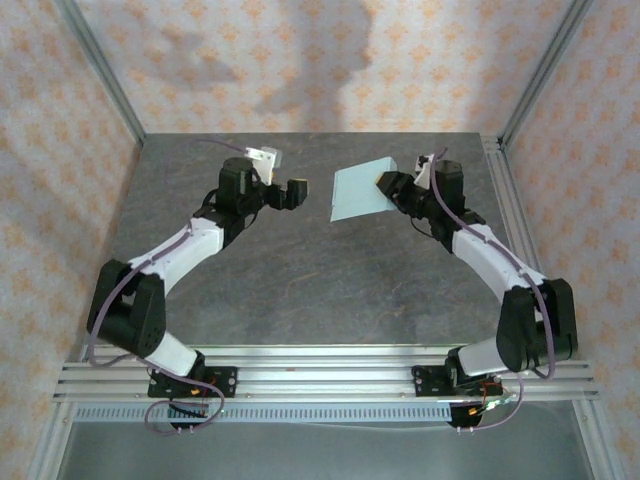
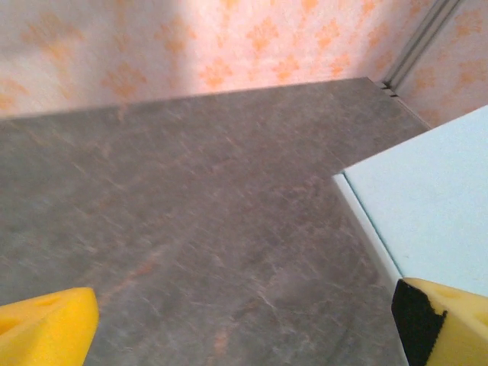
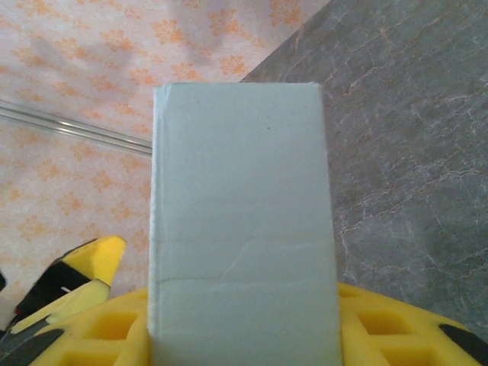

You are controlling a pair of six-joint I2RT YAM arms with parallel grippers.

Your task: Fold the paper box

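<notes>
Just right of the middle of the grey stone-patterned surface [image 1: 300, 280], the paper box [image 1: 358, 190] sits in the grip of the right tool [image 1: 390, 187]. It is a pale mint-blue box with some thickness, and it sticks out leftward from that tool toward the middle. Seen from the right wrist, it stands as a tall plain rectangle between the yellow fingers [image 3: 381, 328], which are closed partway onto its lower end. It does not touch the surface. The left tool [image 1: 295, 192] hangs just to the left of the box, apart from it, with its jaws spread wide and nothing between them. From its own wrist, the box's edge lies close beside one yellow finger [image 2: 457, 320]. Orange-patterned walls [image 1: 300, 60] enclose the space.
</notes>
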